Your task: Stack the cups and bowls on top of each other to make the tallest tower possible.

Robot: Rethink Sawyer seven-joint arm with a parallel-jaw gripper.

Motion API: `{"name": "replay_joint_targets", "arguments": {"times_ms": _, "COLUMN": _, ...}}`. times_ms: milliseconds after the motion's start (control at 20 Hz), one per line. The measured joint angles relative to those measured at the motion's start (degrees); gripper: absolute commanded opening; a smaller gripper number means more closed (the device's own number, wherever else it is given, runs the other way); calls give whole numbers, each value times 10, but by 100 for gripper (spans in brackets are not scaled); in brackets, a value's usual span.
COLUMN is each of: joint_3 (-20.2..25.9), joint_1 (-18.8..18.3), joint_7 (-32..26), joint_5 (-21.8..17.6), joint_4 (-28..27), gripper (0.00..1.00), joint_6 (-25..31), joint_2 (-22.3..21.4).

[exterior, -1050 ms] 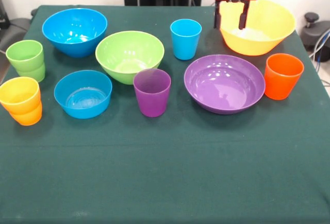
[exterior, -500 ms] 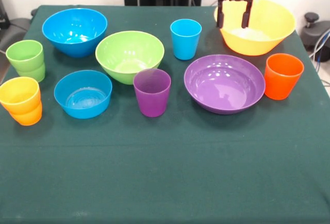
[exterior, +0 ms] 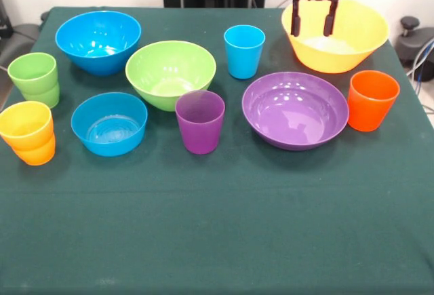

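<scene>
- nothing is stacked yet: the bowls and cups stand apart on the green cloth (exterior: 217,227), so any tower is still to be built.
- risk: the gripper (exterior: 313,25) hangs over the yellow bowl (exterior: 337,37); a finger coming down on the thin rim could tip or skid the bowl toward the orange cup (exterior: 371,100) or off the table's far edge.
- the gripper's two dark fingers hang parted, a clear gap between them, holding nothing; whether they touch the bowl is not clear.
</scene>
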Motion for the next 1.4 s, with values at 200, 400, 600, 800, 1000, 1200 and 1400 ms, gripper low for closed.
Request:
{"name": "replay_joint_targets", "arguments": {"times_ms": 200, "joint_3": 0, "joint_1": 4, "joint_7": 0, "joint_5": 0, "joint_4": 0, "gripper": 100, "joint_6": 0, "joint_2": 0}}
{"name": "replay_joint_targets", "arguments": {"times_ms": 400, "joint_3": 0, "joint_1": 4, "joint_7": 0, "joint_5": 0, "joint_4": 0, "gripper": 100, "joint_6": 0, "joint_2": 0}}
{"name": "replay_joint_targets", "arguments": {"times_ms": 600, "joint_3": 0, "joint_1": 4, "joint_7": 0, "joint_5": 0, "joint_4": 0, "gripper": 100, "joint_6": 0, "joint_2": 0}}
{"name": "replay_joint_targets", "arguments": {"times_ms": 800, "joint_3": 0, "joint_1": 4, "joint_7": 0, "joint_5": 0, "joint_4": 1, "gripper": 100, "joint_6": 0, "joint_2": 0}}
{"name": "replay_joint_targets", "arguments": {"times_ms": 1000, "joint_3": 0, "joint_1": 4, "joint_7": 0, "joint_5": 0, "joint_4": 2, "gripper": 100, "joint_6": 0, "joint_2": -1}}
{"name": "replay_joint_targets", "arguments": {"times_ms": 1200, "joint_3": 0, "joint_1": 4, "joint_7": 0, "joint_5": 0, "joint_4": 2, "gripper": 100, "joint_6": 0, "joint_2": -4}}
{"name": "replay_joint_targets", "arguments": {"times_ms": 1400, "joint_3": 0, "joint_1": 4, "joint_7": 0, "joint_5": 0, "joint_4": 5, "gripper": 100, "joint_6": 0, "joint_2": -11}}
